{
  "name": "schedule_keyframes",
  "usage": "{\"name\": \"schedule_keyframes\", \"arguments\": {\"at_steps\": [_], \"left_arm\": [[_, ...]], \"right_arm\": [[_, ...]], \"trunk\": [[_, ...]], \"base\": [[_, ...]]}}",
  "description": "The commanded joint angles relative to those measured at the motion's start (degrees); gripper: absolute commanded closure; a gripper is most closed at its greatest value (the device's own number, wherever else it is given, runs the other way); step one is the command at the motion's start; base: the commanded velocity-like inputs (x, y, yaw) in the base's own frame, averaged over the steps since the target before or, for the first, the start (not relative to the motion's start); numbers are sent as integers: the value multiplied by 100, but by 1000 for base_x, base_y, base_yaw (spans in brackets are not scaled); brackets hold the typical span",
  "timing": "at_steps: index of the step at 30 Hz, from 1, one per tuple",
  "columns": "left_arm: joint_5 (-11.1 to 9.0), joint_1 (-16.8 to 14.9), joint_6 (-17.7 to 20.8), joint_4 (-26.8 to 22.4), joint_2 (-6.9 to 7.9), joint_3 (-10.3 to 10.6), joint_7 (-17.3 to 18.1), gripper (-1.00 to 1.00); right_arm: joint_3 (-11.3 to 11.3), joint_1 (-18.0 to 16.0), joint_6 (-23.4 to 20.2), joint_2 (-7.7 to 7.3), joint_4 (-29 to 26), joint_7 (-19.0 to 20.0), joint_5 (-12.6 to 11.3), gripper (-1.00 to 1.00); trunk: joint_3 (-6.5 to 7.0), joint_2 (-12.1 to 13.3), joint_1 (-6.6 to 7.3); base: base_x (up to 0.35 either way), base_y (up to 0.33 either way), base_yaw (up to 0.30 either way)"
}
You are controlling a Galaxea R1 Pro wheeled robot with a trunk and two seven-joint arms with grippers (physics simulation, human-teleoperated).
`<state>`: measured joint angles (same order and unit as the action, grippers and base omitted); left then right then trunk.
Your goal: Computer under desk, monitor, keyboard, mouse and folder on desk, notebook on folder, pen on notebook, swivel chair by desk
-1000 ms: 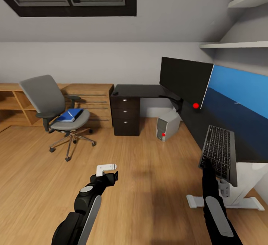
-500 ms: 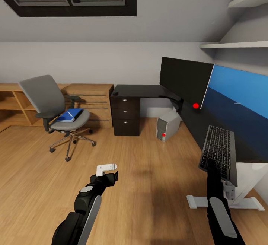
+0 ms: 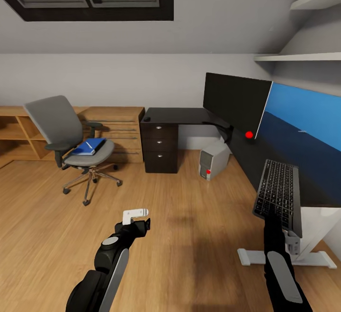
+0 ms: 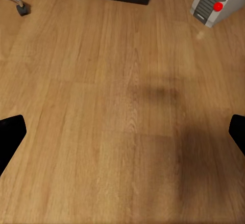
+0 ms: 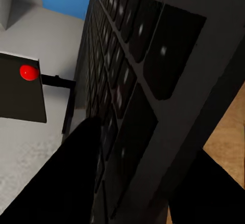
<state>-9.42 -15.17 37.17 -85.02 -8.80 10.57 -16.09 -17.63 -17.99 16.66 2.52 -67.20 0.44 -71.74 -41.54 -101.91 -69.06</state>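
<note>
Attic bedroom, wood floor: right gripper (image 3: 278, 218) clamping black flat keyboard (image 3: 279, 195) beside dark desk (image 3: 246, 153); left gripper (image 3: 136, 214) hanging open, empty. Blue folder (image 3: 88, 146) lying on grey swivel chair (image 3: 71, 141); most steps remaining.

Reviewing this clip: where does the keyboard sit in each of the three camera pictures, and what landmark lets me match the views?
Head view: the keyboard is at lower right, above the right hand, in front of the desk.
Left wrist view: not in it; wood floor and the computer.
Right wrist view: the keyboard fills the middle, close up.
Shared landmark: the monitor's red dot.
</note>
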Motion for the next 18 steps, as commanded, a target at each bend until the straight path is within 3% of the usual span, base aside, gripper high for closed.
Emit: {"name": "schedule_keyframes", "arguments": {"at_steps": [1,7,13,18], "left_arm": [[-60,-4,18,-6,1,6,-52,-100],[-60,-4,18,1,-8,6,-52,-100],[-60,-4,18,3,-8,6,-52,-100],[-60,-4,18,3,-8,6,-52,-100]], "right_arm": [[-4,-3,12,3,-4,2,-59,100],[-4,-3,12,3,-4,12,-59,100],[-2,-3,12,3,-25,19,-64,100],[4,7,12,37,-366,12,-71,100]], "trunk": [[-6,-3,1],[-6,-3,1],[102,238,132],[192,438,242]], "base": [[0,0,0],[0,0,0],[0,0,0],[0,0,0]]}}
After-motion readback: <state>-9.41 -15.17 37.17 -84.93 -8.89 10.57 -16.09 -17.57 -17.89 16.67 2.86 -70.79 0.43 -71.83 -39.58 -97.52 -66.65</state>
